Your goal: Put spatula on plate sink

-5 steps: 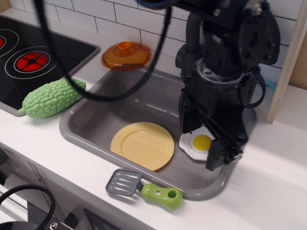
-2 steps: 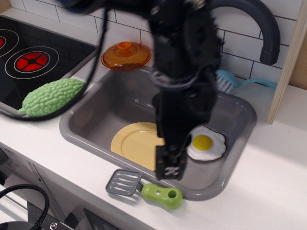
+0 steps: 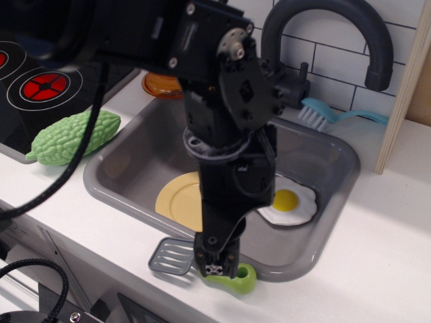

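The gripper (image 3: 217,269) hangs low over the front rim of the sink (image 3: 128,192), its dark fingers (image 3: 214,259) pointing straight down onto the spatula (image 3: 202,266) where blade meets handle. Whether the fingers are clenched on it or spread around it cannot be told; they hide their own tips and the neck of the tool. The spatula lies on the white counter (image 3: 377,256) just outside the sink, its grey slotted blade showing left of the fingers and the end of its lime-green handle showing right of them.

Behind the fingers, inside the sink, lies the plate (image 3: 178,200), its right half covered by the arm (image 3: 229,134). A fried egg (image 3: 289,204) rests on the sink floor behind and to the right of the fingers, beside the plate. Far behind them rises the faucet (image 3: 337,27), with a brush (image 3: 323,114) on the back ledge to its right. An orange lid (image 3: 156,84) peeks out behind the arm at the sink's back left corner. Well to the left, a green bumpy gourd (image 3: 74,138) lies on the counter by the stove (image 3: 40,81). A black cable (image 3: 60,178) sweeps across that side, crossing in front of the gourd.
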`<state>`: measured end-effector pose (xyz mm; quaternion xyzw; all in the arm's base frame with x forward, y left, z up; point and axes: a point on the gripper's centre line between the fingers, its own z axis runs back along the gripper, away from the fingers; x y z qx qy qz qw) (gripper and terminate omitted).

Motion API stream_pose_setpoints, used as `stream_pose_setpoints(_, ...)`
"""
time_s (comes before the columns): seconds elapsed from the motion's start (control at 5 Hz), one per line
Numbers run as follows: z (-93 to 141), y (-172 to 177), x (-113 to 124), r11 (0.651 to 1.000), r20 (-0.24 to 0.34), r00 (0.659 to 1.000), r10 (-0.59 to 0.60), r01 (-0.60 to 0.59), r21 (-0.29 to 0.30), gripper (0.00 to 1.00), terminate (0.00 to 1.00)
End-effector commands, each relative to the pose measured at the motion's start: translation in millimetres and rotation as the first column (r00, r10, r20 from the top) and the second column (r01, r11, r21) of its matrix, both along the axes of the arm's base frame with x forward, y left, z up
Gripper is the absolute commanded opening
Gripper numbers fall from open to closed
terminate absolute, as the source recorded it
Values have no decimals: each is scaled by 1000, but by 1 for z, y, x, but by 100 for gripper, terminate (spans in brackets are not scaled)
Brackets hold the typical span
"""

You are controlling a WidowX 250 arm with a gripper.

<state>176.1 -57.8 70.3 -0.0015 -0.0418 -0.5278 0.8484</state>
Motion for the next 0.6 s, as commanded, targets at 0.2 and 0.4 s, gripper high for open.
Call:
stream_pose_setpoints(0.2,-16,2,-1,998,24,998,-62,62,-4,100,0)
stream_pose_setpoints(0.4,-23,0,0,998,28,998,-62,62,10,100,0)
